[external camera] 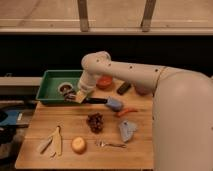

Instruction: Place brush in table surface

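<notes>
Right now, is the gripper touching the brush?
Cannot tell. In the camera view the gripper overlaps the brush at the green tray's edge; no contact or gap shows plainly.

I can read no text, label, brand, number or sign anywhere in my view: nothing legible stands on the table surface (75, 122), on the green tray (50, 80) at its far left, or on my own white arm (145, 75). My gripper (77, 95) sits at the near right edge of that tray, over the far part of the table, and bears no marking that I can make out. The brush (95, 100), lying just right of my gripper, shows no lettering either.
</notes>
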Action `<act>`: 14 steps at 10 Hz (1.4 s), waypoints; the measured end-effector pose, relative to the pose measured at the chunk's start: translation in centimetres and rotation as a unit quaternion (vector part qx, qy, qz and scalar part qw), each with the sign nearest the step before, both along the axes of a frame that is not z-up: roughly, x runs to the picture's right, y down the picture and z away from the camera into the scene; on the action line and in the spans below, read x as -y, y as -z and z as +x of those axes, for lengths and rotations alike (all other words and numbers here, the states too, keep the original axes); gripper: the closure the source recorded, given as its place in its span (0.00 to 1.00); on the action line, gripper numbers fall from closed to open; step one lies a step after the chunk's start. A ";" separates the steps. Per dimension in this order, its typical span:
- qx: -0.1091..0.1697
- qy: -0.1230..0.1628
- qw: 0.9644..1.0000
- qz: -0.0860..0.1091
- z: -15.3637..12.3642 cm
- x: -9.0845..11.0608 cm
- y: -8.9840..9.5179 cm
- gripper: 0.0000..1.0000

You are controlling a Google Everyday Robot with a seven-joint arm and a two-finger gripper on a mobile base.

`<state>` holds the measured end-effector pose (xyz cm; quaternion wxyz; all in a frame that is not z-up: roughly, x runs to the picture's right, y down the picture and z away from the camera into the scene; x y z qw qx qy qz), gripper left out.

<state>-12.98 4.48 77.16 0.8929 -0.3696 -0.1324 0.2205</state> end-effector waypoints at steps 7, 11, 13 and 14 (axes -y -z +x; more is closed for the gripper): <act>0.120 0.090 0.988 -0.027 -10.5 -4.4 0.5 1.00; 0.123 0.122 0.983 -0.054 -11.9 -6.3 -2.0 1.00; 0.119 0.135 0.981 -0.071 -12.3 -7.0 -3.0 1.00; 0.116 0.143 0.979 -0.084 -12.1 -7.5 -3.7 0.93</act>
